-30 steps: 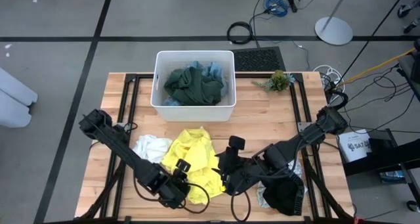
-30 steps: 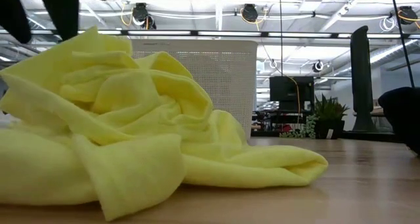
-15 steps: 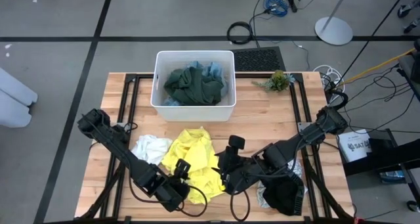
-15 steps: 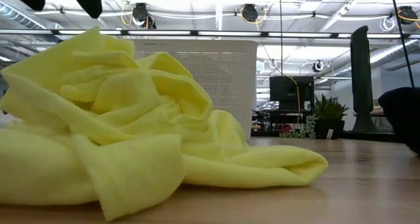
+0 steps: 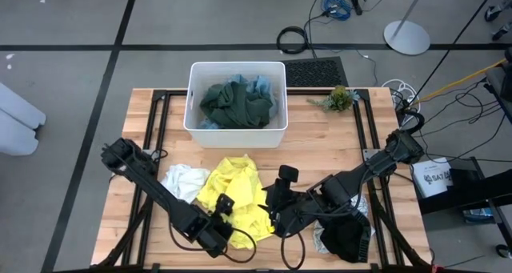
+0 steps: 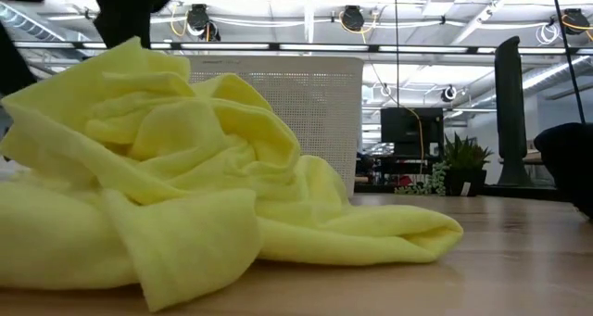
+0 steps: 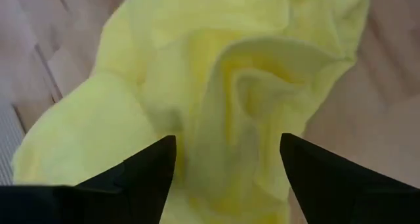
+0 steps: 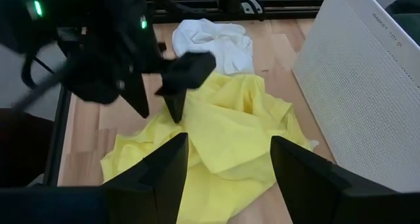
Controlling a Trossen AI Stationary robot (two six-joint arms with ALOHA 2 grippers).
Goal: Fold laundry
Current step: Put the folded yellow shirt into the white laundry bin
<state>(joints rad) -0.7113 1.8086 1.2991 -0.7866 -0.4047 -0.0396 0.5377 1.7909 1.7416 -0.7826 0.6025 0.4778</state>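
Left gripper [image 5: 226, 229]: at the near-left edge of the yellow cloth, fingers spread wide and empty; the left wrist view shows both dark fingers [image 7: 147, 175] astride a crumpled yellow ridge, with cloth between them but none pinched.
White cloth [image 5: 183, 179]: bunched on the table [image 5: 320, 149] just left of the yellow cloth, touching its edge; unfolded.
Yellow cloth [image 5: 232, 194]: a rumpled heap at the table's near middle, between the two grippers; the low view shows it piled in loose folds [image 6: 185, 186], not flattened.
Tub [image 5: 238, 134]: white, at the far side of the table behind the yellow cloth; holds a dark green cloth [image 5: 236, 103] with a light blue cloth [image 5: 262, 86] showing at its far right corner.
Right gripper [image 5: 274, 210]: at the yellow cloth's right edge, fingers parted and holding nothing; in the right wrist view the cloth lies beyond its fingertips.
Black cloth [image 5: 346, 237]: heaped at the near right, under the right arm, with a pale cloth edge [image 5: 320, 242] showing beside it.
Plant [image 5: 338, 98]: small, at the far right of the table; not part of the task.
Progress: judged early. No cloth lies flat or folded; the yellow cloth is between the grippers, not held, and the white, black and tub cloths remain.
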